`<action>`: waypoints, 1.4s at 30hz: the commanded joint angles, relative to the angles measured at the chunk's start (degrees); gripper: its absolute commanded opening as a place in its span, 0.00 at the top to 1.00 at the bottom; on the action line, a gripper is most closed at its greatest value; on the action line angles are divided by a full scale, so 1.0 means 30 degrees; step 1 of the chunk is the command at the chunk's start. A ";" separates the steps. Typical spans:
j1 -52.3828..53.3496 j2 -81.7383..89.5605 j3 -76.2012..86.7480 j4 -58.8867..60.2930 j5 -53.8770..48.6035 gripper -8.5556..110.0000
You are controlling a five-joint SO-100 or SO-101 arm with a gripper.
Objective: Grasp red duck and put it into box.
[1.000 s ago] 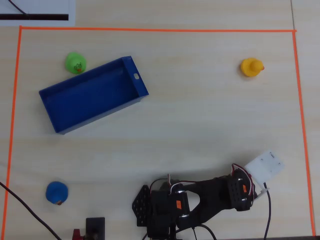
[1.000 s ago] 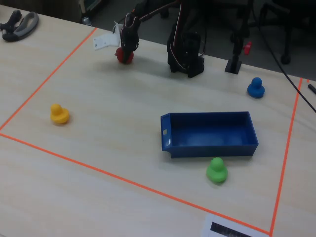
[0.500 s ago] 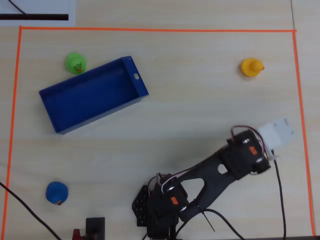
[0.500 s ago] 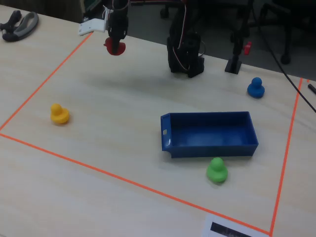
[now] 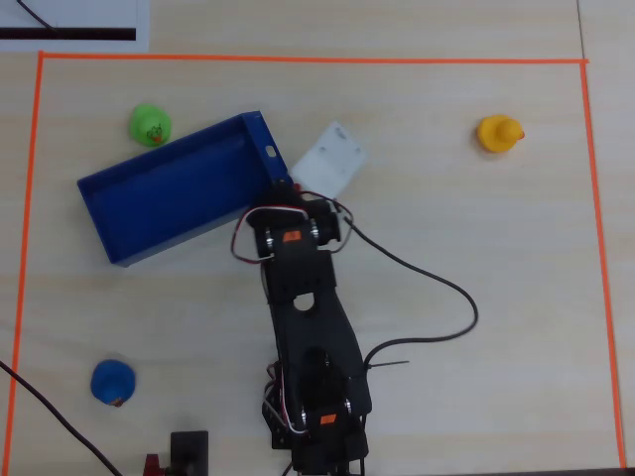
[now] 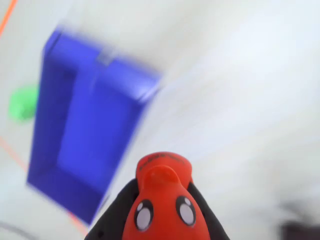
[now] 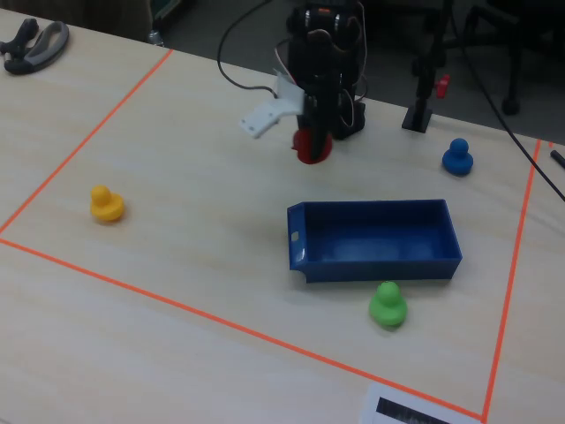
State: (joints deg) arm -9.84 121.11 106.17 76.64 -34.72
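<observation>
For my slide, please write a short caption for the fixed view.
The gripper holds the red duck above the table, near the empty blue box.

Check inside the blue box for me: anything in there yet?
The box looks empty: only bare blue floor shows in the fixed view. The red duck hangs in the gripper, outside it. The near wall hides a floor strip.

Work surface: a pale wood-grain table (image 7: 177, 265), evenly lit, no hard shadows. Orange tape (image 7: 221, 322) marks a rectangular boundary on it. A white sheet with a black bar (image 5: 69, 25) lies outside the tape. Beyond the far edge in the fixed view, dark floor and chair legs (image 7: 494, 53).
</observation>
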 commanded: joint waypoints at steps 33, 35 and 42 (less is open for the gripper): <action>0.0439 0.4395 -0.2637 -0.0820 -0.2842 0.93; 0.2227 0.7266 -0.2402 0.0410 -0.4600 0.93; 0.5596 1.8750 0.7588 0.1113 -0.9404 0.93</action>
State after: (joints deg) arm 6.59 156.88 120.67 79.19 -57.83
